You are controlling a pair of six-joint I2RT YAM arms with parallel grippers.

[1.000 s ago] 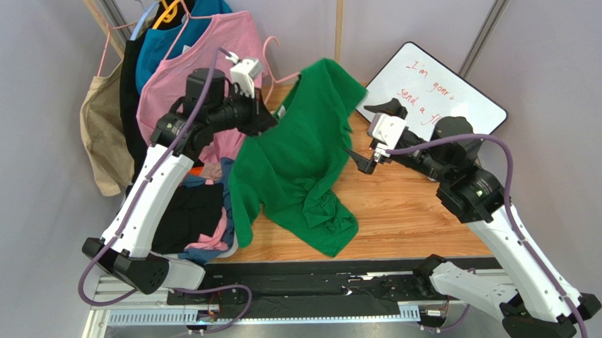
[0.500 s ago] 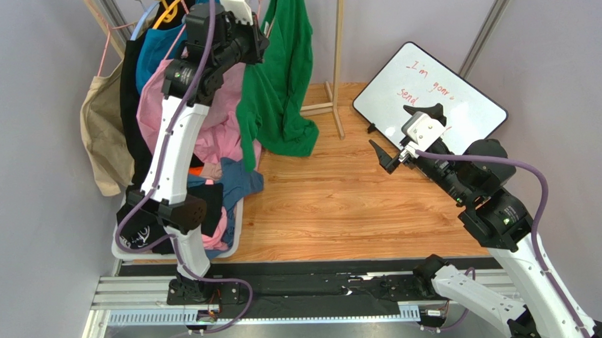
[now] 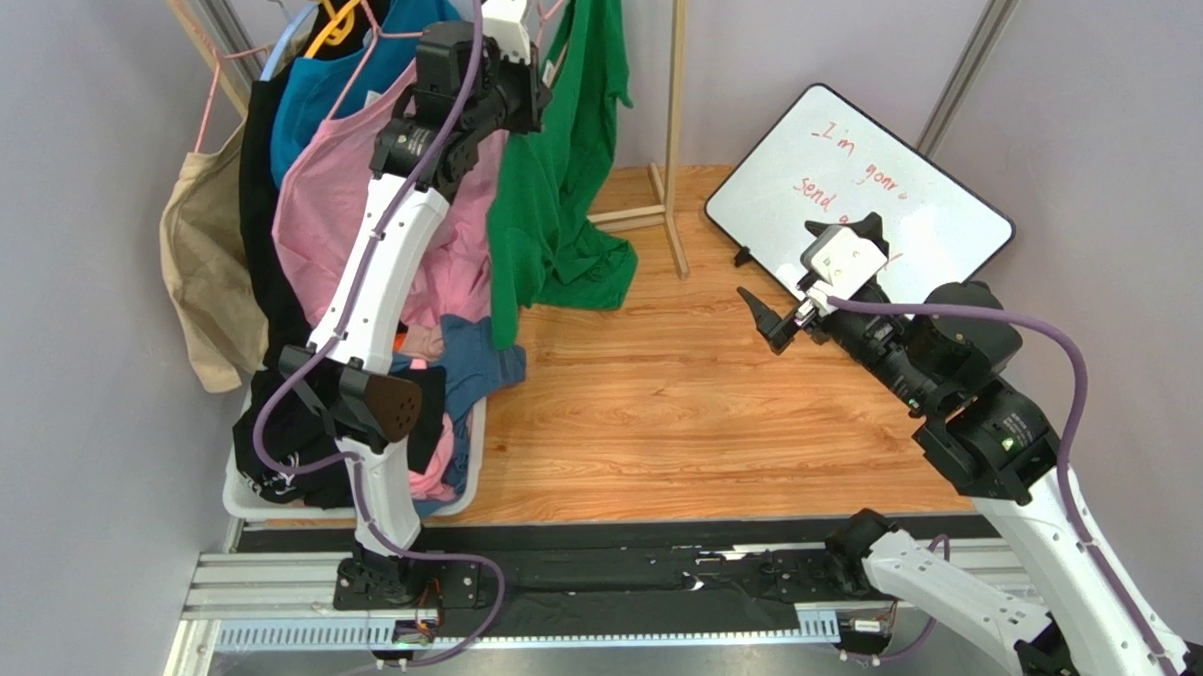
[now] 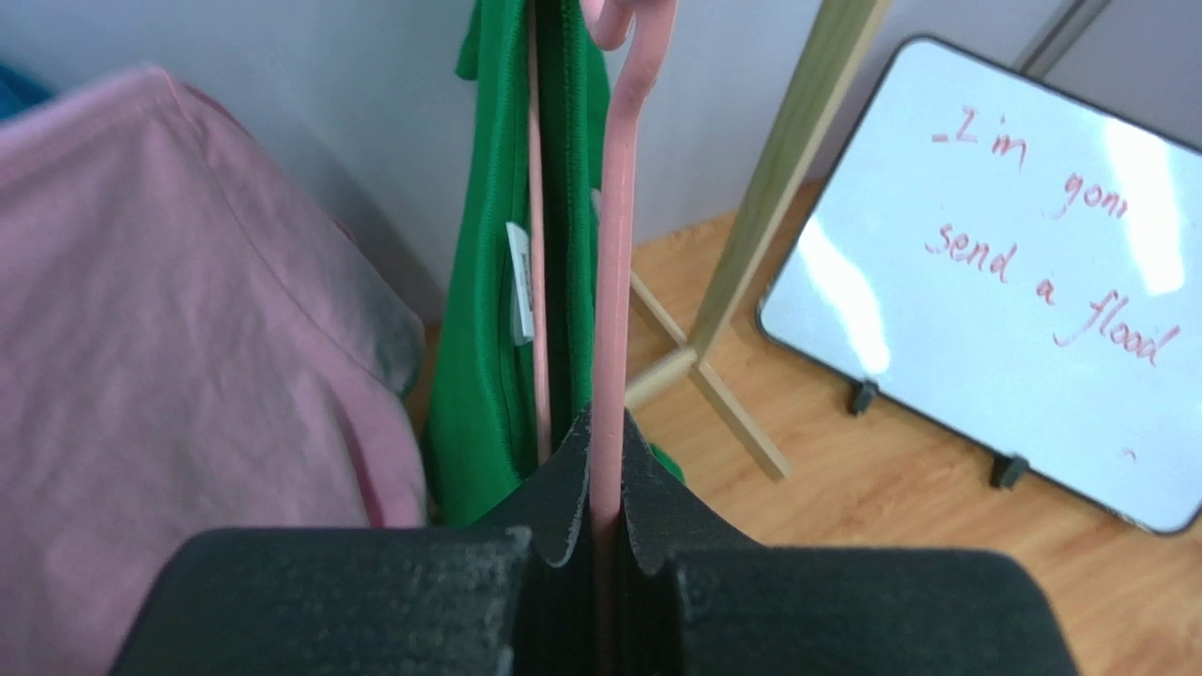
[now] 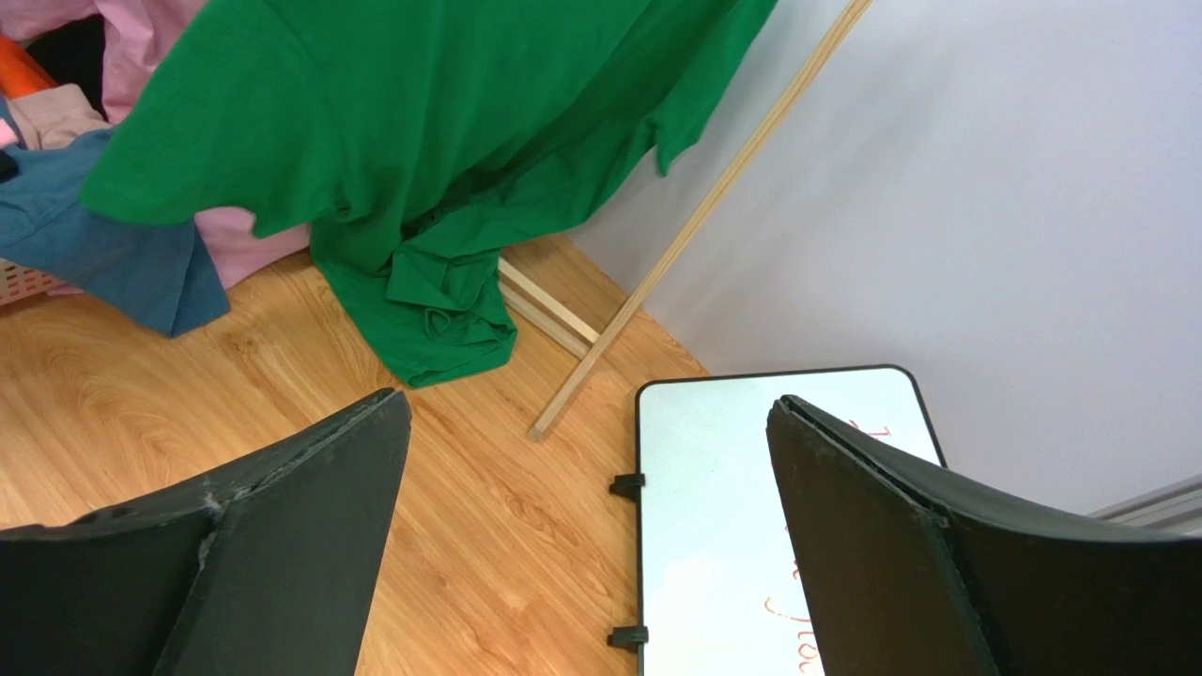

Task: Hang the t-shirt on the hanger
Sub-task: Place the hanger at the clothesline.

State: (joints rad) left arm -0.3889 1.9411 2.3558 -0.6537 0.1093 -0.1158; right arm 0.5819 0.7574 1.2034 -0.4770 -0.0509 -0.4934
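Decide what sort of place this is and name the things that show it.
Most likely a partitioned test cell staged as a laundry corner: grey walls close round a wooden table, a rack of hung clothes including a pink t-shirt, and a basket heaped with garments.

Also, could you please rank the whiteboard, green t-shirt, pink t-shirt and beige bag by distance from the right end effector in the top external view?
From the right end effector:
1. whiteboard, directly behind it.
2. green t-shirt, hanging to its left.
3. pink t-shirt, further left on the rack.
4. beige bag, at the far left.
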